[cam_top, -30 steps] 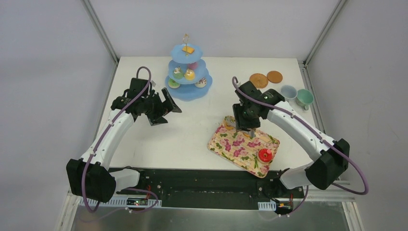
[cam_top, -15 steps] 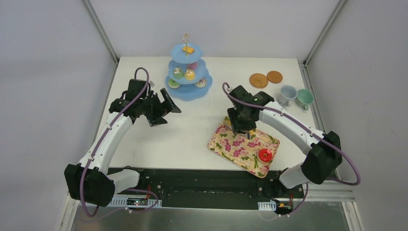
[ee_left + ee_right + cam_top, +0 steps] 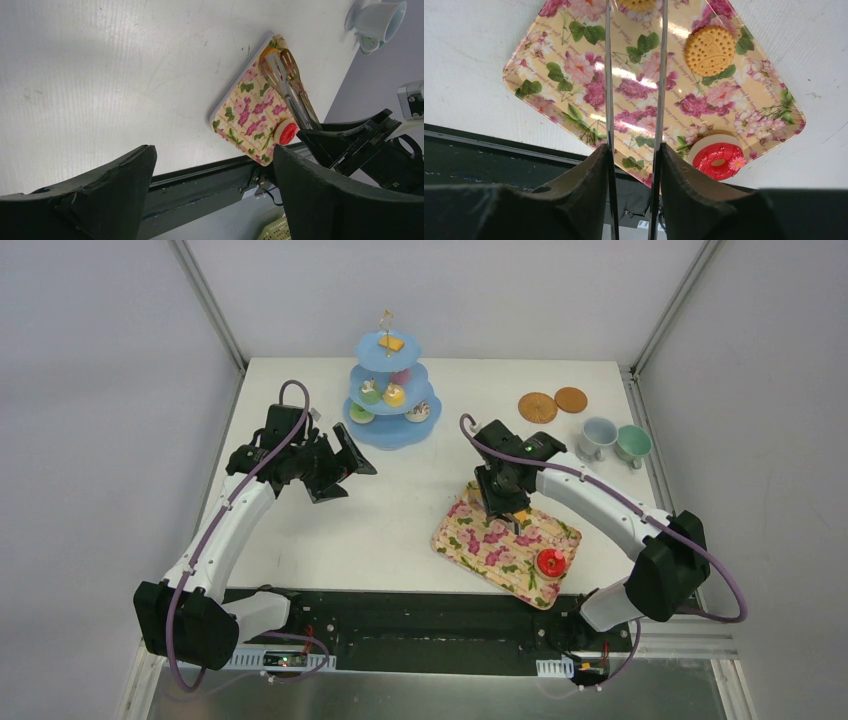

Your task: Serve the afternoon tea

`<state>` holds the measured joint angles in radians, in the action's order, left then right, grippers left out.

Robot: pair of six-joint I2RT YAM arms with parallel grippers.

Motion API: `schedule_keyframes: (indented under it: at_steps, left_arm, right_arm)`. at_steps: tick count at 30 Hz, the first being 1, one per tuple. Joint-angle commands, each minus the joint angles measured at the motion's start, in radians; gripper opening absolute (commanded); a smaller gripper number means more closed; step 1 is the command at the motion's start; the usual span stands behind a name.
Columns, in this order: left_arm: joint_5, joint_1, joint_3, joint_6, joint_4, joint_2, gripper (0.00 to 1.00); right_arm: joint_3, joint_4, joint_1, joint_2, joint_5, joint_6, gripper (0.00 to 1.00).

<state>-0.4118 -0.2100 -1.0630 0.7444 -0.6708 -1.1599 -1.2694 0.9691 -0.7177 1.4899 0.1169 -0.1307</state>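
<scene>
A flowered tray (image 3: 478, 540) lies at the table's near right. On it are a red iced donut (image 3: 719, 161) and an orange biscuit (image 3: 710, 50). A second orange biscuit (image 3: 638, 4) sits at the tray's far corner. My right gripper (image 3: 634, 150) is shut on metal tongs (image 3: 609, 100), whose two arms reach to either side of that far biscuit. The slotted tong heads (image 3: 280, 67) show in the left wrist view beside that far-corner biscuit. My left gripper (image 3: 212, 165) hangs open and empty over the bare table left of the stand.
A blue three-tier stand (image 3: 392, 430) with several sweets on it stands at the back centre. Two woven coasters (image 3: 538, 406) and two cups (image 3: 598, 435) sit at the back right. The table's front edge runs under the tray's near corner.
My right gripper has come down a little over the tray's far corner and the tong arms have drawn closer together. The left arm has barely moved.
</scene>
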Motion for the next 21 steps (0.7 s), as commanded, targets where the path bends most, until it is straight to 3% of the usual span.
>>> schedule_keyframes:
  at_steps: [1, 5, 10, 21]
  left_arm:
    - [-0.008, -0.004, 0.001, 0.004, -0.009, 0.017, 0.91]
    - [-0.009, -0.004, 0.001, 0.004, -0.005, 0.013, 0.91]
    - [-0.008, -0.005, -0.001, -0.004, -0.009, 0.006, 0.91]
    - [0.015, -0.004, 0.014, -0.019, -0.040, 0.043, 0.91]
  right_arm:
    - [-0.062, 0.036, -0.013, -0.042, 0.022, -0.012, 0.37]
    - [-0.112, 0.017, -0.013, -0.086, 0.026, -0.015, 0.36]
    - [-0.228, -0.126, -0.013, -0.074, 0.016, 0.017, 0.35]
    - [-0.831, -0.218, -0.012, 0.273, 0.081, 0.110, 0.31]
